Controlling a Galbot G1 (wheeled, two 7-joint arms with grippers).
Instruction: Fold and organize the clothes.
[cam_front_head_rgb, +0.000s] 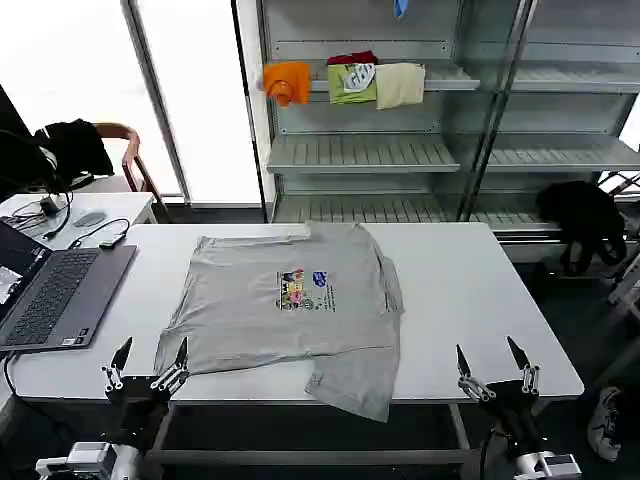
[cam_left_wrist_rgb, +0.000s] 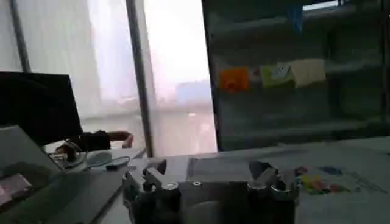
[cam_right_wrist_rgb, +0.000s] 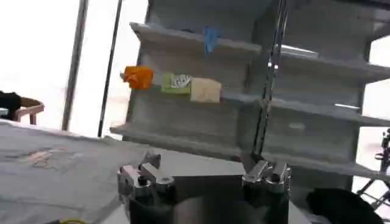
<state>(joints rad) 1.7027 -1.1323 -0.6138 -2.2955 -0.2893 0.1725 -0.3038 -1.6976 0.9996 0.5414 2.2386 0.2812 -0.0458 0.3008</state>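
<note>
T-shirt (cam_front_head_rgb: 290, 305): flat on table (cam_front_head_rgb: 470, 290), centre-left; one corner overhangs the near edge.
Laptop (cam_front_head_rgb: 55, 290): left of the T-shirt, apart.
Left gripper (cam_front_head_rgb: 148, 362): near edge, beside the T-shirt's left corner; contact apparently none.
Right gripper (cam_front_head_rgb: 492, 362): near edge, well right.
Shelves (cam_front_head_rgb: 360, 150): behind table.

A light grey T-shirt (cam_front_head_rgb: 288, 305) is spread flat on the white table (cam_front_head_rgb: 470, 290), its lower right corner draped over the near edge (chest print facing up). The left gripper (cam_front_head_rgb: 150, 362) and right gripper (cam_front_head_rgb: 492, 364) are held spread at that edge, both empty.
</note>
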